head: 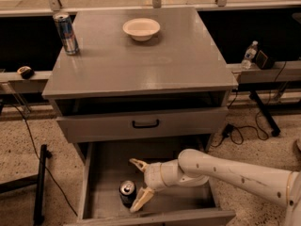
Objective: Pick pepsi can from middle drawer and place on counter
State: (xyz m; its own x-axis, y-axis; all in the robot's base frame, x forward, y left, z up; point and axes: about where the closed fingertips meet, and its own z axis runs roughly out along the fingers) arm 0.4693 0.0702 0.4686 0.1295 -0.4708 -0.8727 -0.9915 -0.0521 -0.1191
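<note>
Camera view: white two-finger gripper lower centre of frame, inside the wide grey box middle drawer, fingers spread apart, nothing clamped.
Short dark-blue pepsi can w/ silver top stands upright on drawer floor, front-left, just left of gripper at the mouth of the gap; lower finger just beside it, contact can't be told. Smooth grey glossy counter fills upper-mid frame, carrying a cream bowl top centre and a taller slim silver-and-blue can upper left. Shallow drawer front w/ black handle sits btwn counter and open drawer. Handling, judged: thin metal wall, rigid enough but dents if squeezed hard; slick, round, may roll or tip if nudged; weight depends on fill, unknown. Best hold approx mid-height across the body, fingers on opposite sides, not the rim.
</note>
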